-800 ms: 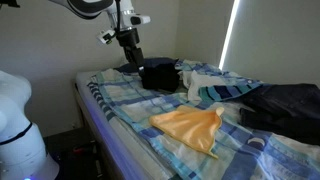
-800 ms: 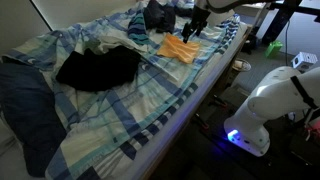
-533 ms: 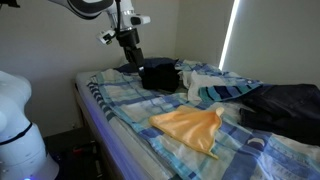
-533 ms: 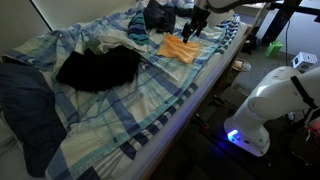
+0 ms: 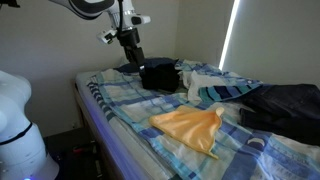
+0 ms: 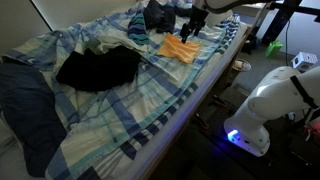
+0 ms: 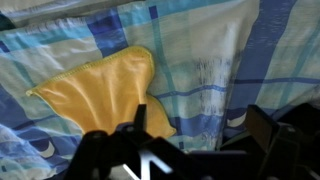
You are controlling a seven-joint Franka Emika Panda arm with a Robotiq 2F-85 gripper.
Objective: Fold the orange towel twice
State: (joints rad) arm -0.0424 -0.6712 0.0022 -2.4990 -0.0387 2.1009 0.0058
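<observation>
The orange towel [image 5: 190, 127] lies folded in a rough triangle on the blue-and-white plaid bedsheet [image 5: 130, 105], near the bed's front edge. It also shows in an exterior view [image 6: 181, 48] and in the wrist view [image 7: 105, 92]. My gripper [image 5: 133, 58] hangs above the bed, up and to one side of the towel, not touching it. In the wrist view its fingers [image 7: 200, 125] are spread wide with bedsheet and part of the towel between them. It holds nothing.
Dark clothes lie on the bed: a black pile [image 5: 160, 75] behind the towel and a black garment [image 6: 98, 68] mid-bed, with a navy pillow [image 6: 25, 100] at the end. A white robot body [image 6: 270, 105] stands beside the bed. The bed edge [image 6: 200, 95] is close to the towel.
</observation>
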